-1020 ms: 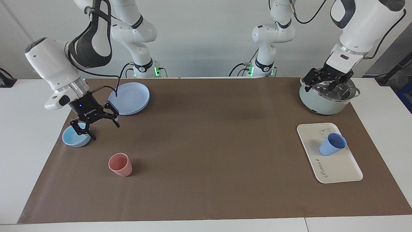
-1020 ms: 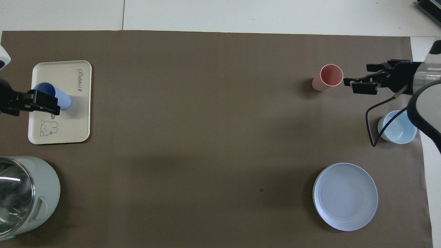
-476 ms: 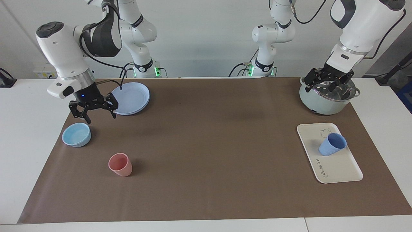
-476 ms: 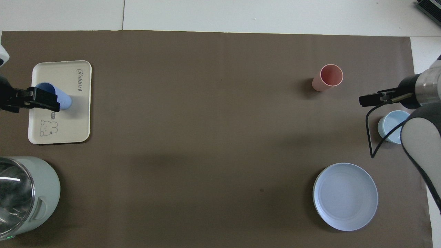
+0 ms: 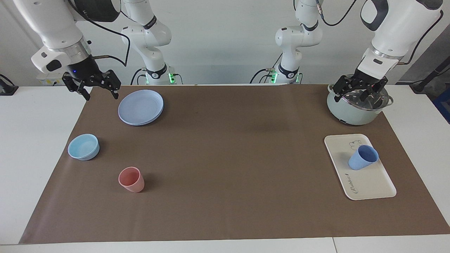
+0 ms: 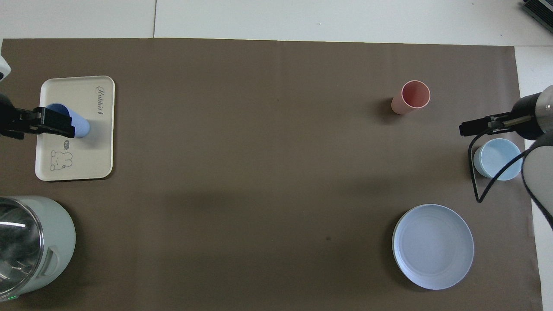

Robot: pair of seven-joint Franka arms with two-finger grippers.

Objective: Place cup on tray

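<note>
Already the cup (image 5: 363, 157) is sitting on the tray (image 5: 372, 182), mouth up though it looks tilted from across the table, near the bear drawing at the end nearer to the robots, toward the left arm's end of the table. Nothing is gripping it: the left gripper (image 5: 360, 92) is hanging high near the lidded pot (image 5: 358, 107) with its fingers spread wide and empty, and the right gripper (image 5: 94, 86) is hanging just as open and empty above the mat's edge beside the stack of blue plates (image 5: 141, 106), well apart from the pink cup (image 5: 131, 179) and the light-blue bowl (image 5: 83, 146). By the look of it the placing is done and what is in hand is the pull-away. Doing that well is probably a matter of keeping both arms high and open, going up and clear rather than sideways, so that no finger is brushing the pot lid or catching the cup's rim; the cup seems light and would tip or slide easily.
</note>
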